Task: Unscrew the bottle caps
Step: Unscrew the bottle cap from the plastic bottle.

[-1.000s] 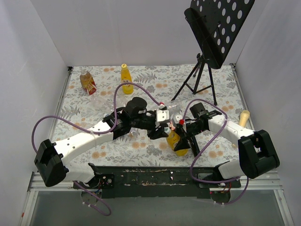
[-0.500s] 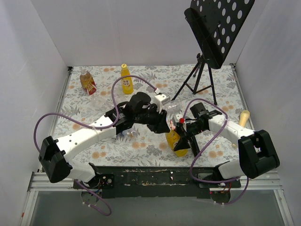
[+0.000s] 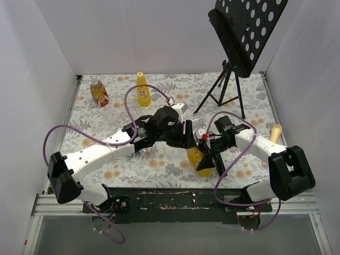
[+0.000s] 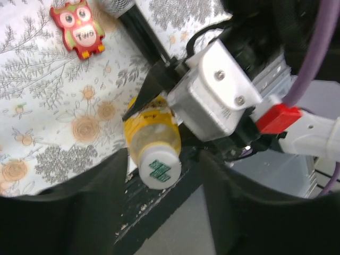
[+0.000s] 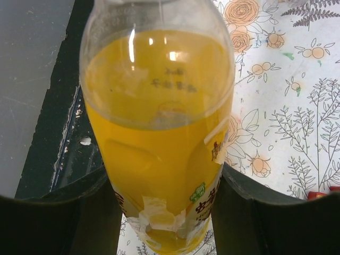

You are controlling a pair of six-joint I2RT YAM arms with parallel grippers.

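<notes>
Right gripper (image 5: 164, 199) clamps a near yellow juice bottle (image 5: 159, 106); left gripper (image 4: 164, 155), jaws parted, straddles its white cap (image 4: 158, 170) (not yet off). A far bottle (image 3: 143, 94) is capped too.

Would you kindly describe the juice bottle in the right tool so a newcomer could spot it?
From the black music stand, look toward the near middle of the scene. The right tool clamps a yellow juice bottle, tilted; the other yellow bottle stands free at the far side.
</notes>
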